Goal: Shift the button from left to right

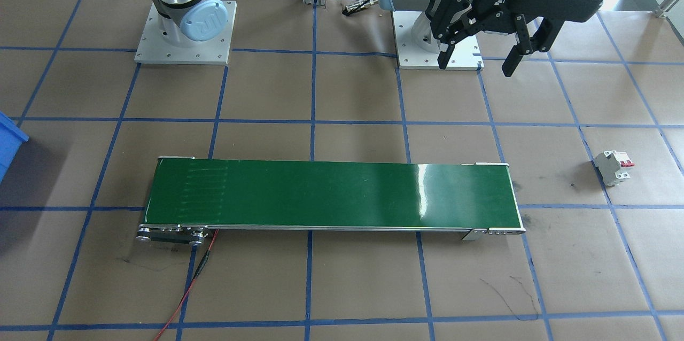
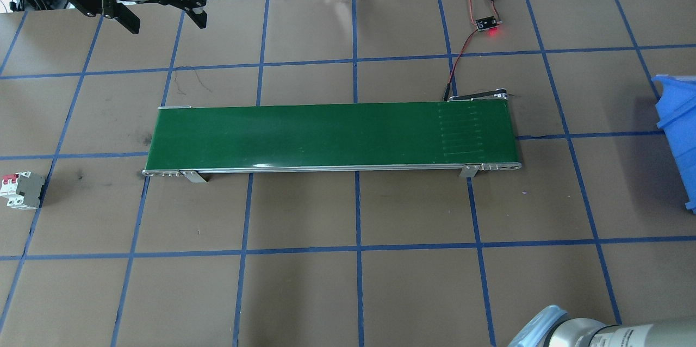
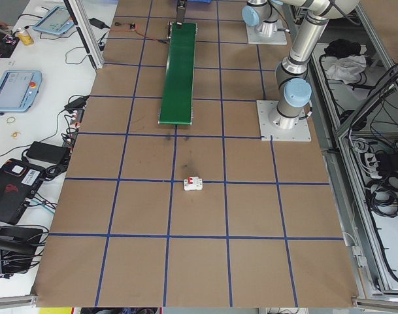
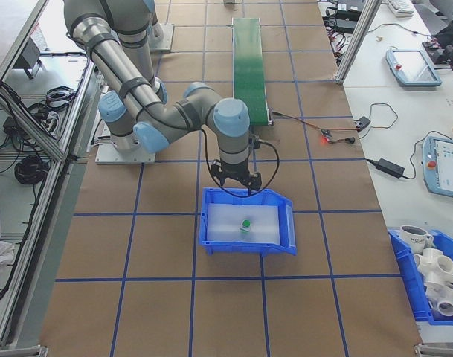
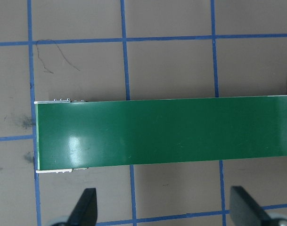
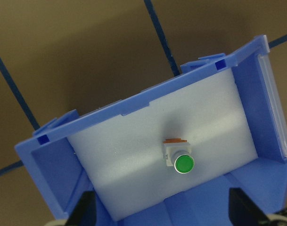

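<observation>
Button (image 6: 184,163) sits in blue bin (image 6: 53,162) below the spread, empty right gripper (image 6: 164,214).

The blue bin (image 2: 677,135) runs off the overhead view's right edge, and only a corner of it (image 1: 10,140) shows facing the robot. In the right wrist view the right pincer (image 6: 162,212) shows only dark finger stubs at the bottom edge, tips in view. From the right-end view the button (image 4: 246,223) is just a green speck.
</observation>
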Robot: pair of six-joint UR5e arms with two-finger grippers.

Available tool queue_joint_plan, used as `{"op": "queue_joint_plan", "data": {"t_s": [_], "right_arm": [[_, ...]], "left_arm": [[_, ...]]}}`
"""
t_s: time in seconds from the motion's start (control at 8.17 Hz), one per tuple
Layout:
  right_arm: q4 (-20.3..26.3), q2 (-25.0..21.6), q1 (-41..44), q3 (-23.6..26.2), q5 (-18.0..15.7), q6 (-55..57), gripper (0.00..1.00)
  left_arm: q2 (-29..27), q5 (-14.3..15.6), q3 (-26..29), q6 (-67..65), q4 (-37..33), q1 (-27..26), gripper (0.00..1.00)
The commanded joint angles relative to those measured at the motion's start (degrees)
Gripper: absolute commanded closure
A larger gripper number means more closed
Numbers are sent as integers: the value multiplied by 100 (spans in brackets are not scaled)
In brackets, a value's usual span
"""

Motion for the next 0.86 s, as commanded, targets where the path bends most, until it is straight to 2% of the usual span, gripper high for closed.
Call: {"op": "queue_joint_plan", "data": {"t_s": [0.0, 0.12, 0.37, 0.49, 0.73], "right_arm": [[898, -1036, 918, -26, -102, 1752, 0], [935, -1073, 1383, -35, -94, 2567, 0], [952, -1152, 2560, -105, -111, 4359, 0], [1031, -1153, 3131, -105, -111, 5334, 0], [1566, -1231, 4038, -219, -111, 7215, 0]], "left_arm": [[32, 12, -30, -75, -142, 5, 0], [41, 38, -30, -354, -178, 5, 0], [33, 519, -65, -331, -170, 22, 0], [24, 609, -65, -331, -161, 22, 0], [24, 610, -65, -331, -161, 22, 0]]}}
